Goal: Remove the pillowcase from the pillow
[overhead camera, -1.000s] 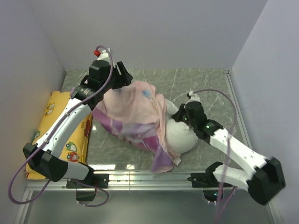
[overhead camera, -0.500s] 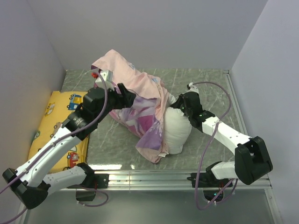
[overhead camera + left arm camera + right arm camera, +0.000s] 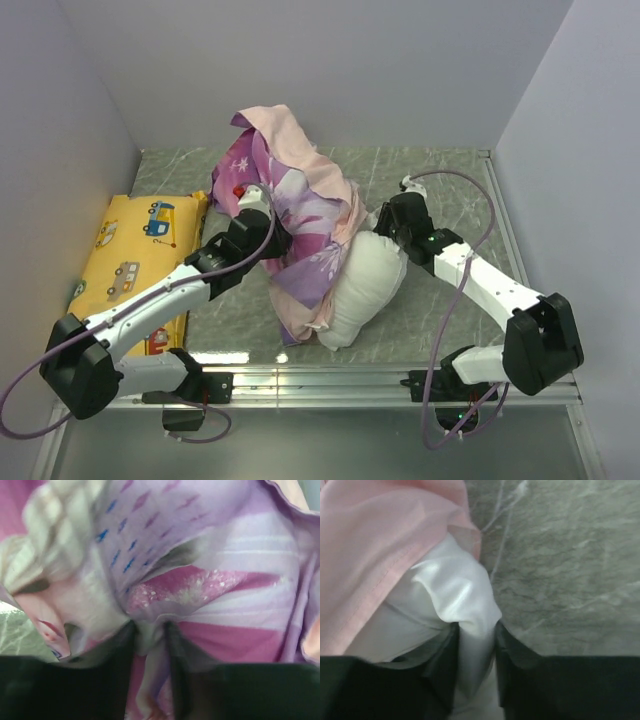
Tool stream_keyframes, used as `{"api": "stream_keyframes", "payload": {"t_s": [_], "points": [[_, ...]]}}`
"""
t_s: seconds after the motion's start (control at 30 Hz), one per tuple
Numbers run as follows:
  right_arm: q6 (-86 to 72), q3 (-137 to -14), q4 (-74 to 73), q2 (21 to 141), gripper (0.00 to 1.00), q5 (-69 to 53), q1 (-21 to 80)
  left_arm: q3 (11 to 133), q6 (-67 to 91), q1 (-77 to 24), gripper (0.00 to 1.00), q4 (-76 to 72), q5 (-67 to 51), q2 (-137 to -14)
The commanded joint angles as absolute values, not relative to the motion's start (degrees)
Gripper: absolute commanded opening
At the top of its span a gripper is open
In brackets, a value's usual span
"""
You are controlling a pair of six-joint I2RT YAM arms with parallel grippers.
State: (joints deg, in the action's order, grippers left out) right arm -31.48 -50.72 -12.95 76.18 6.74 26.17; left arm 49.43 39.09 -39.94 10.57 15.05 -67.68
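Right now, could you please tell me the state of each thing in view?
Purple-pink printed fabric pillowcase: bunched up, partly off the pillow.
Plain white puffy pillow: near end bare, far end covered.
Yellow vehicle-print pillow: lying flat, not gripped.
Left fingers: shut on the pillowcase.
Right fingers: shut on a pillow corner.

Two pillows — one white pillow point(image 3: 365, 285), one yellow pillow point(image 3: 130, 250) — one pillowcase point(image 3: 300, 215), two claws: left claw point(image 3: 150, 632), right claw point(image 3: 472, 632); one bench point(image 3: 440, 170)
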Motion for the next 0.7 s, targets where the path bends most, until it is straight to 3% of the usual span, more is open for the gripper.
{"api": "stream_keyframes", "payload": {"t_s": [0.0, 0.03, 0.13, 0.33, 0.57, 0.67], "points": [[-27.43, -54.92, -23.18, 73.75, 0.47, 10.46, 26.89, 50.71, 40.69, -40.25, 0.25, 8.35, 17.93, -70.04], [-26.90, -56.67, -25.47, 71.83, 0.58, 11.59, 26.89, 50.71, 41.04, -40.25, 0.12, 8.26, 18.36, -70.57], [-26.54, -58.62, -28.47, 66.65, 0.70, 12.21, 27.51, 50.89, 41.75, -40.25, 0.01, 8.17, 19.07, -71.10], [-29.26, -56.52, -33.04, 55.29, 0.83, 18.60, 35.31, 53.26, 42.19, -40.17, 0.00, 8.09, 18.99, -73.47], [-33.23, -51.42, -35.25, 46.07, 0.88, 26.10, 39.99, 54.05, 43.07, -40.17, 0.01, 7.30, 18.02, -75.50], [-32.35, -51.33, -35.42, 43.95, 0.88, 22.69, 40.08, 53.70, 43.50, -40.25, 0.01, 6.94, 17.75, -75.59]]}}
